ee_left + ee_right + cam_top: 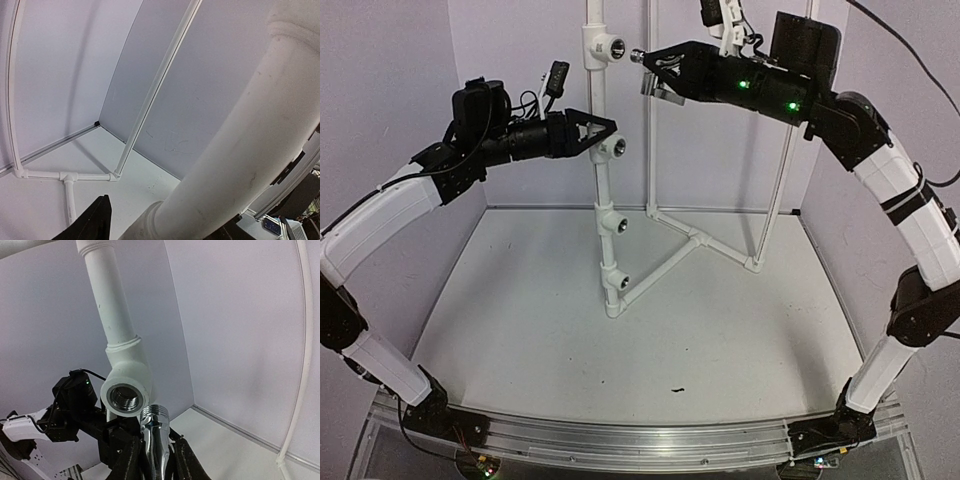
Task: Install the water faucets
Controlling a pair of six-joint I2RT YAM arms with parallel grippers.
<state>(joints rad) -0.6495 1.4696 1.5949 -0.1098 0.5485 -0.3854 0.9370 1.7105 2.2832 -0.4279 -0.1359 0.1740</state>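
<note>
A chrome water faucet stands in my right gripper, which is shut on its body. Its threaded stub points at the top white fitting, just below and right of the threaded opening and not inside it. From above, the faucet and right gripper hang beside that top fitting on the upright white pipe. My left gripper straddles the pipe lower down. In the left wrist view the pipe fills the space between the jaws, and the left finger stands a little apart from it.
Further fittings sit lower on the pipe. Its base pipes spread across the white floor to a tall thin rod frame. Purple walls close in the back and sides. A dark speck lies near the front.
</note>
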